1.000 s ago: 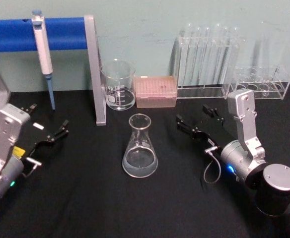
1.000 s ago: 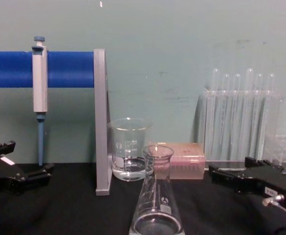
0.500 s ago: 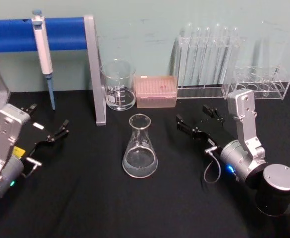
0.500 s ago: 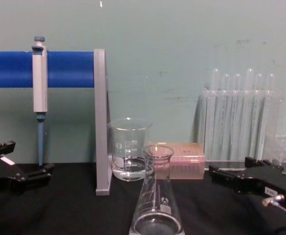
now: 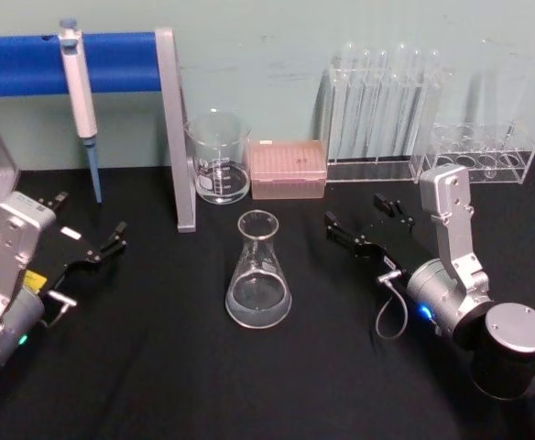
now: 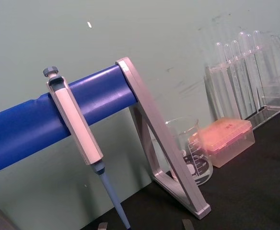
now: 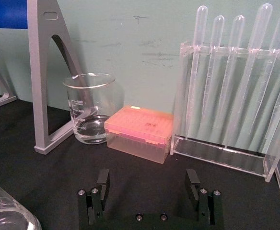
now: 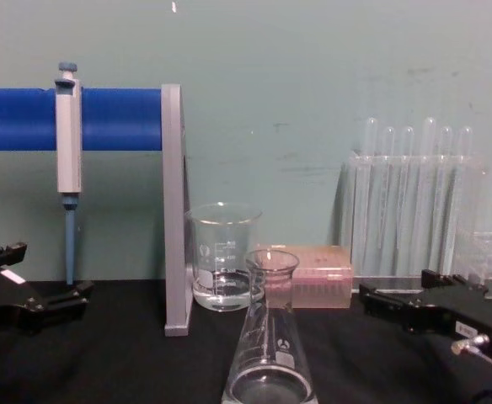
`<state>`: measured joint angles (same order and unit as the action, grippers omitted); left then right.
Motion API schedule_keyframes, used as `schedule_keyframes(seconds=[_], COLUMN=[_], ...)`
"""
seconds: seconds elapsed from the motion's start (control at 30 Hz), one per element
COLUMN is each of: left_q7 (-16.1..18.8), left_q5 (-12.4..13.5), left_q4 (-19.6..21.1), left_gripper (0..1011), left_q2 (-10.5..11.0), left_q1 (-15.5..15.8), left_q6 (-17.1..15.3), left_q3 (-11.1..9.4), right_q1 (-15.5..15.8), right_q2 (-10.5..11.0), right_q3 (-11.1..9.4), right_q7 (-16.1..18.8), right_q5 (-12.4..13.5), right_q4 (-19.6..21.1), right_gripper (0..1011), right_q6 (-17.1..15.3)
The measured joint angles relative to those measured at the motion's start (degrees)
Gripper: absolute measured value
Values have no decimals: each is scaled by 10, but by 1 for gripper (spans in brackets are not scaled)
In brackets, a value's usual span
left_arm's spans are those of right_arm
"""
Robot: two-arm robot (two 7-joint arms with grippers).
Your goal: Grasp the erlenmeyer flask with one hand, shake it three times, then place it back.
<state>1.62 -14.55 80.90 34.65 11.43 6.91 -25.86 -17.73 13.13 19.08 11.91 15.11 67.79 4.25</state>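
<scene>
The erlenmeyer flask stands upright and untouched on the black table, in the middle, with a little clear liquid in its base. Its edge shows in the right wrist view. My right gripper, the hand with the silver wrist and grey cable, rests open just right of the flask with nothing between its fingers. My left gripper lies parked and open at the table's left, well away from the flask.
Behind the flask stand a glass beaker and a pink tip box. A rack of test tubes and a low clear rack sit at the back right. A pipette hangs on the blue stand.
</scene>
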Motion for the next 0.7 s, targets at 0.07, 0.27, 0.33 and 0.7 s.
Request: schedule_keyframes(seconds=[0.07, 0.27, 0.33, 0.7], left_q7=[0, 0, 0, 0], left_q5=[0, 0, 0, 0], left_q4=[0, 0, 0, 0], left_gripper=[1001, 1001, 1001, 1001], left_q2=[0, 0, 0, 0], left_q1=[0, 0, 0, 0], left_q6=[0, 0, 0, 0], left_q3=[0, 0, 0, 0], right_q1=[0, 0, 0, 0], right_q2=[0, 0, 0, 0], right_q3=[0, 0, 0, 0], right_q7=[0, 0, 0, 0], right_q5=[0, 0, 0, 0], right_q4=[0, 0, 0, 0], right_gripper=[1000, 1000, 1000, 1000], right_q6=[0, 0, 0, 0])
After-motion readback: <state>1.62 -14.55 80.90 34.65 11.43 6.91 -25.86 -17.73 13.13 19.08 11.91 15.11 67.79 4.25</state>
